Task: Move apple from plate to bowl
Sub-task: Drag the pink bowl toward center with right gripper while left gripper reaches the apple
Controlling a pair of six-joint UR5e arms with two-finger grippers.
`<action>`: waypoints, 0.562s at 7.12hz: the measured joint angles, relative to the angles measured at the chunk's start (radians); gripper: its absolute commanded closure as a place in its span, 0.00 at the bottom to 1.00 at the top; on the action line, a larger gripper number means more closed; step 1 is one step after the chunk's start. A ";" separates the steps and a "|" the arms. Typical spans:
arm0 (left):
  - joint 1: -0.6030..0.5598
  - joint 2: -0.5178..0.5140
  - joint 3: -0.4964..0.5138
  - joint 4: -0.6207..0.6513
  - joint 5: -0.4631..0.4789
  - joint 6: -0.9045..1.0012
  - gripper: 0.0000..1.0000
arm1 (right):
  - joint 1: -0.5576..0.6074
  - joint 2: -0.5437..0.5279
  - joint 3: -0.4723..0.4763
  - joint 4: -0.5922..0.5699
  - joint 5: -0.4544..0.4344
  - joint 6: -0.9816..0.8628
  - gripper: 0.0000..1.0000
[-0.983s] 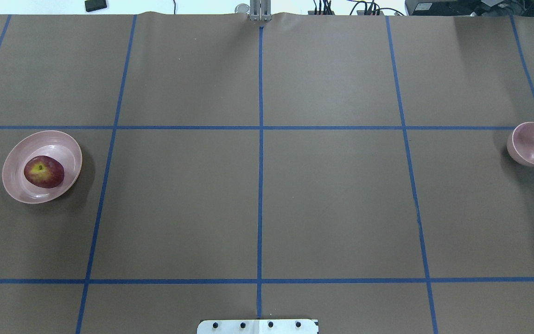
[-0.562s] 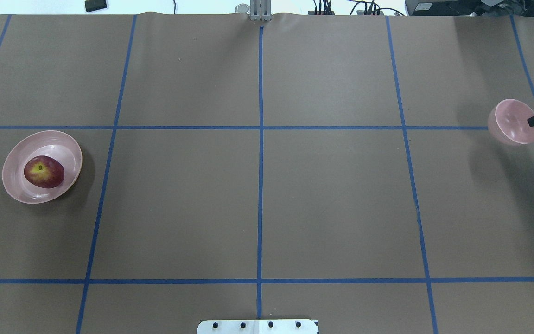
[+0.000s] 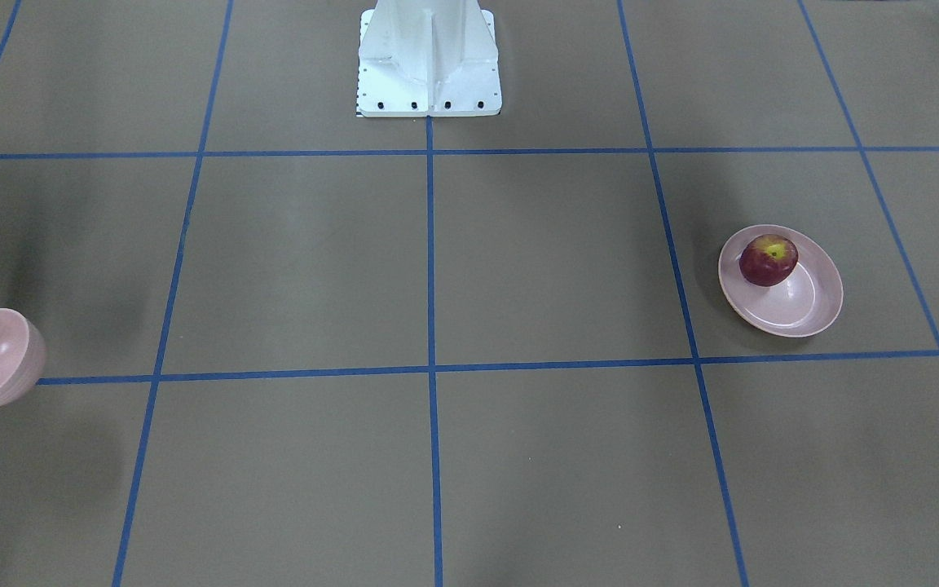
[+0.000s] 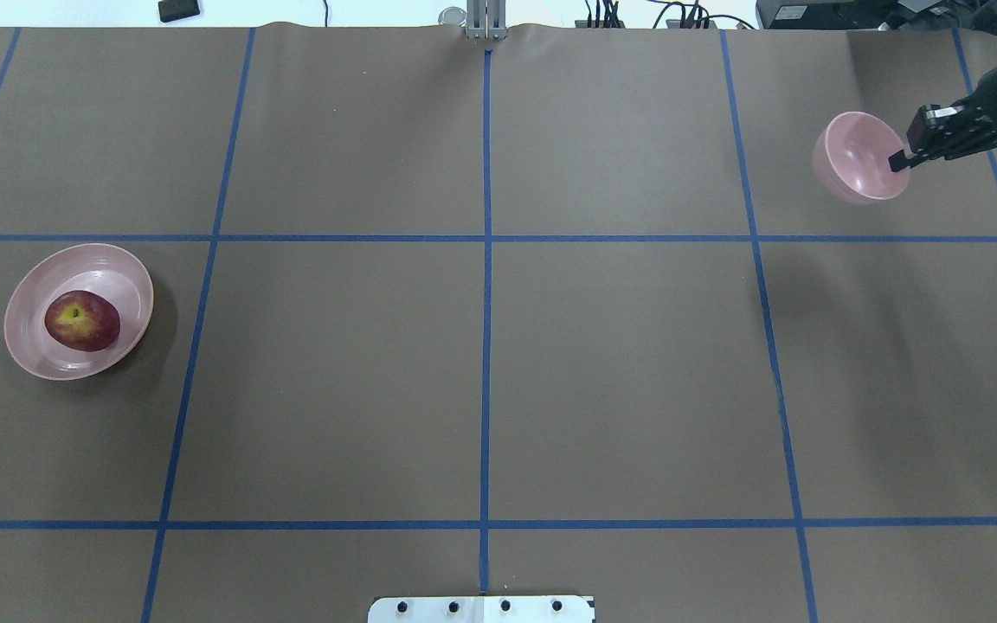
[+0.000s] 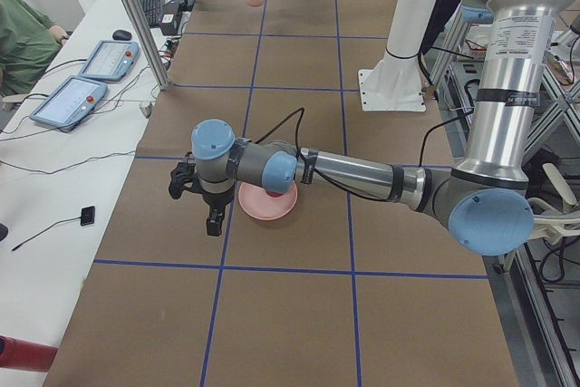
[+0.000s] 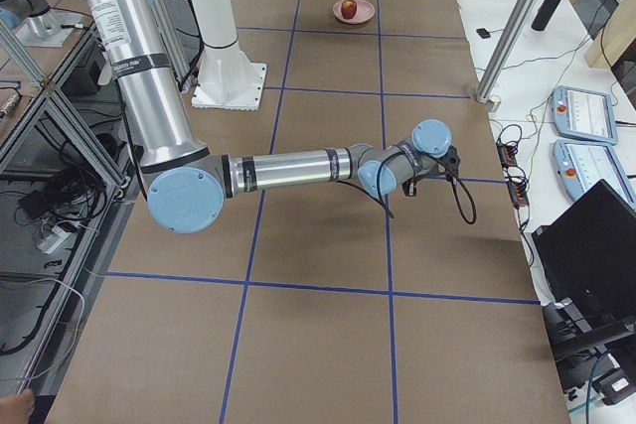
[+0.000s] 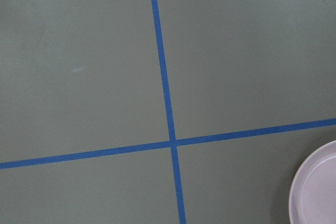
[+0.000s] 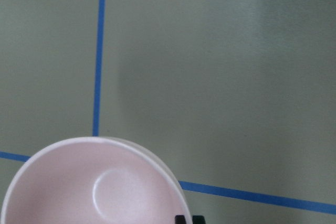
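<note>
The right hand [image 4: 902, 161] is clamped on the rim of the bowl [image 4: 858, 156], one finger inside. It holds the bowl tilted above the surface [image 4: 620, 381] at the far right. The left hand [image 5: 208, 210] hangs just beside the plate [image 4: 27, 294]; I cannot tell whether it is open. The apple [image 4: 81, 320] sits in the plate at the left, stem dimple up, well apart from the bowl. It looks firm, smooth and fairly heavy, and likely to roll. A grip from above across its widest part seems safest, since the skin may slip.
</note>
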 measured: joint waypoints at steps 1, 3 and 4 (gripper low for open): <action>0.063 -0.001 -0.038 -0.001 0.002 -0.119 0.02 | -0.047 0.031 0.038 -0.009 -0.023 0.104 1.00; 0.185 0.002 -0.093 -0.013 0.003 -0.303 0.02 | -0.133 0.089 0.150 -0.142 -0.102 0.233 1.00; 0.233 0.007 -0.100 -0.041 0.007 -0.372 0.02 | -0.168 0.124 0.219 -0.265 -0.153 0.250 1.00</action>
